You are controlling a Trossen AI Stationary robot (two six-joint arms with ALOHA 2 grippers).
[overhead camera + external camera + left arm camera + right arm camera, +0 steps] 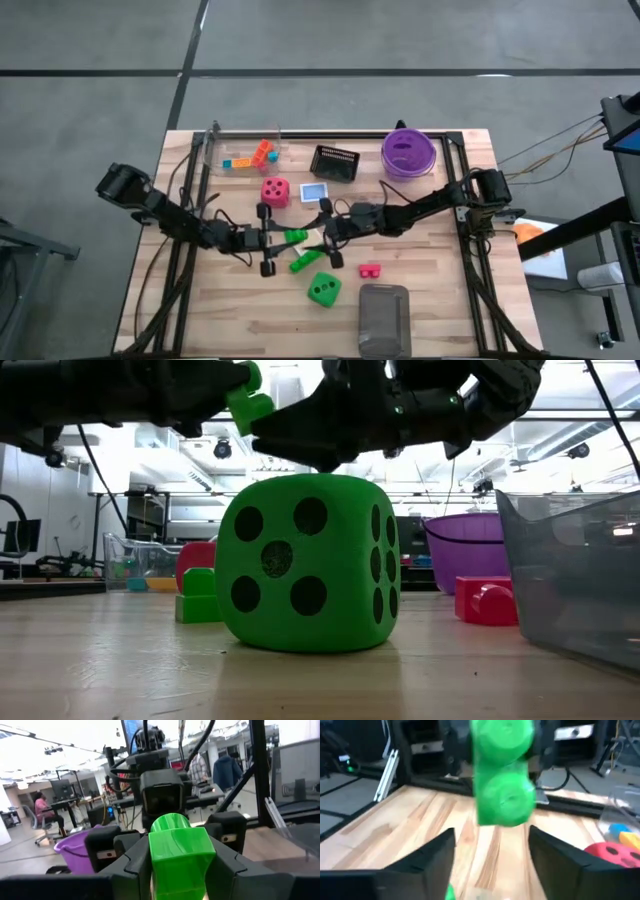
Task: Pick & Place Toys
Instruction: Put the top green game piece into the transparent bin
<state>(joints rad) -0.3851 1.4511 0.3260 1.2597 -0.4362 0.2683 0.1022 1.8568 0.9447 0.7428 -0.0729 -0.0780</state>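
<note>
Left gripper [177,865] was pinching a green brick [179,852] between its fingers, clear of the table near the centre. In the left wrist view the brick sat squarely between the pads, studs pointing away. Right gripper [490,852] faced it from the other side, jaws spread, with the brick just beyond the fingertips and not touched by them in the right wrist view. This looked like a mid-air handover, right to left; that is a judgement only.

Around them on the wooden table [420,300]: a second green brick [305,261] lay just below the grippers, a green die [323,289] nearer the front edge, and a red brick [370,270] to its right. A pink-red die [275,192] and a picture card [313,192] lay behind the grippers. Farther back stood a black mesh basket [335,162], a purple bowl [408,152] and a clear tray [225,150] holding orange and blue bricks [255,156]. A grey translucent bin [384,320] sat at the front edge.

To do the step well: left fingers should keep hold of the brick while the right gripper opens and backs away. Keep both wrists level. Overlap looked short, so a slip could drop the brick onto the table.
</note>
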